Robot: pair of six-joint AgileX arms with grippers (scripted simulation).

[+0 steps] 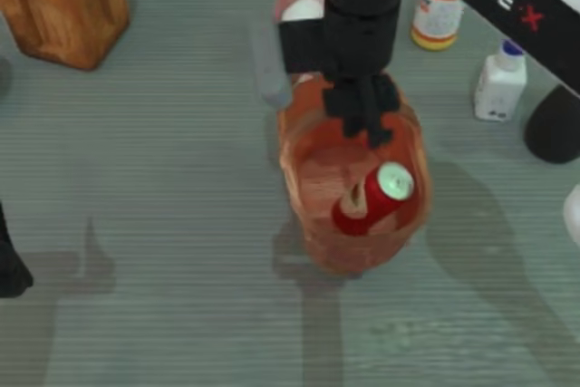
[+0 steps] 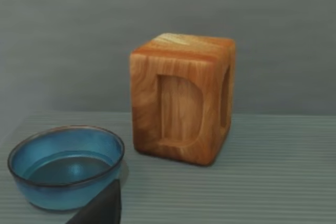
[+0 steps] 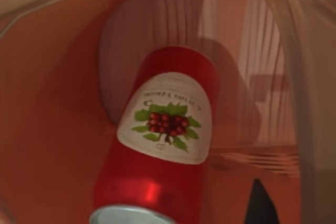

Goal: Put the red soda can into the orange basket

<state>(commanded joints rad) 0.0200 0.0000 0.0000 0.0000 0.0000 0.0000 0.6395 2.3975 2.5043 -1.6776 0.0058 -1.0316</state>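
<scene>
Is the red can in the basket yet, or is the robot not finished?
Done: the can lies tilted inside the basket, with nothing holding it. In hand: the right gripper hangs over the basket's far rim, above the can. Left: judging by that, only pulling the right arm away. The left arm sits parked at the table's left edge, facing a wooden box and a blue bowl.

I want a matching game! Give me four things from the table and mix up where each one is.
Things:
1. red soda can
2. wooden box
3. white bottle with a blue cap
4. right gripper

Places:
A. top left corner of the table
B. lying tilted inside the orange basket
C. on the table, right of the basket
D. above the basket's far rim

Pairs: 1-B, 2-A, 3-C, 4-D
</scene>
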